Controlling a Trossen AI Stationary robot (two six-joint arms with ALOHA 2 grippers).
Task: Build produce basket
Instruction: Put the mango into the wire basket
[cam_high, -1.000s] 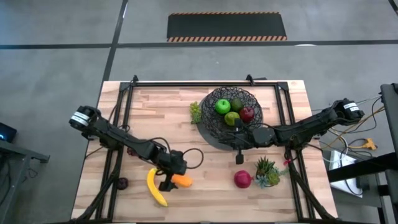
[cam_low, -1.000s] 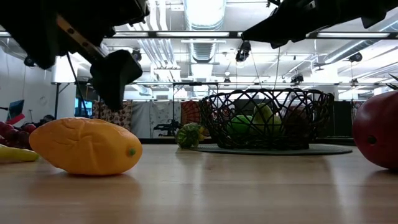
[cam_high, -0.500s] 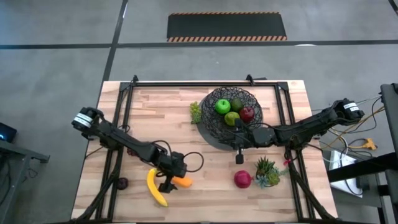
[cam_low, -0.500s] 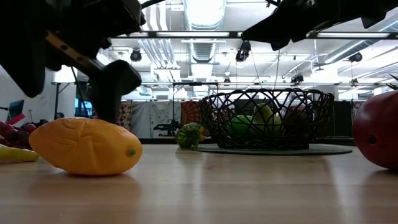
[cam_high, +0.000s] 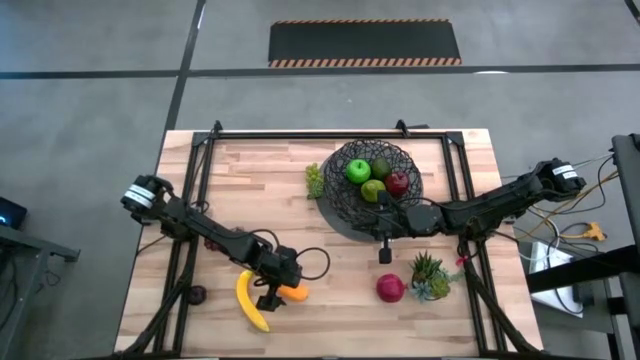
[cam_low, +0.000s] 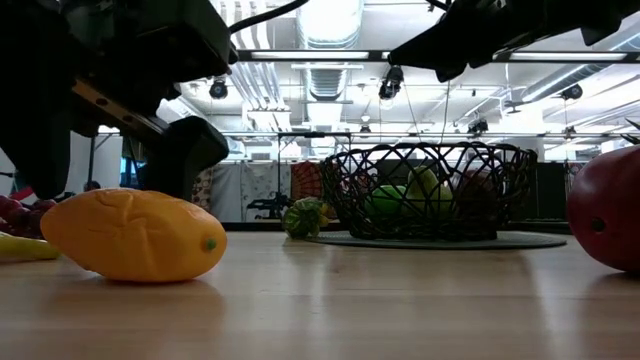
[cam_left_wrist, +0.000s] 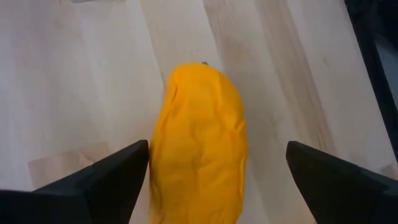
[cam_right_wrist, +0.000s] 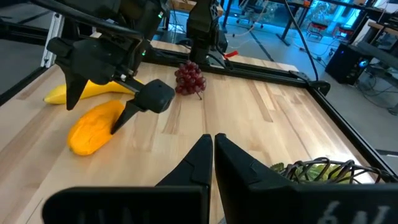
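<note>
The orange piece (cam_left_wrist: 199, 143) lies on its side on the wooden table, near the front left; it also shows in the high view (cam_high: 294, 292). My left gripper (cam_left_wrist: 217, 149) is open and low over it, one finger on each side; in the high view it (cam_high: 276, 288) stands between the orange piece and the yellow banana (cam_high: 250, 302). The black wire basket (cam_high: 365, 185) stands at the far middle and holds a green apple (cam_high: 358, 170), a pear (cam_high: 374, 190) and a red apple (cam_high: 397, 183). My right gripper (cam_right_wrist: 211, 140) is shut and empty, just near of the basket (cam_high: 385, 250). My left gripper comes at the orange piece from above, its fingers on the piece's two long sides. One fingertip (cam_left_wrist: 134, 158) stands right at the piece's side (cam_left_wrist: 158, 162); I cannot tell whether it touches. The piece lies on the table.
Green grapes (cam_high: 314, 180) lie at the basket's left side. A second red apple (cam_high: 390, 288) and a spiky potted plant (cam_high: 430, 275) stand at the front right. Purple grapes (cam_high: 197, 294) lie at the front left. Dark frame rails (cam_high: 190, 200) run along the table's sides.
My left gripper has come down, a little toward the table's near edge, and its open fingers now stand low on either side of the orange piece.
</note>
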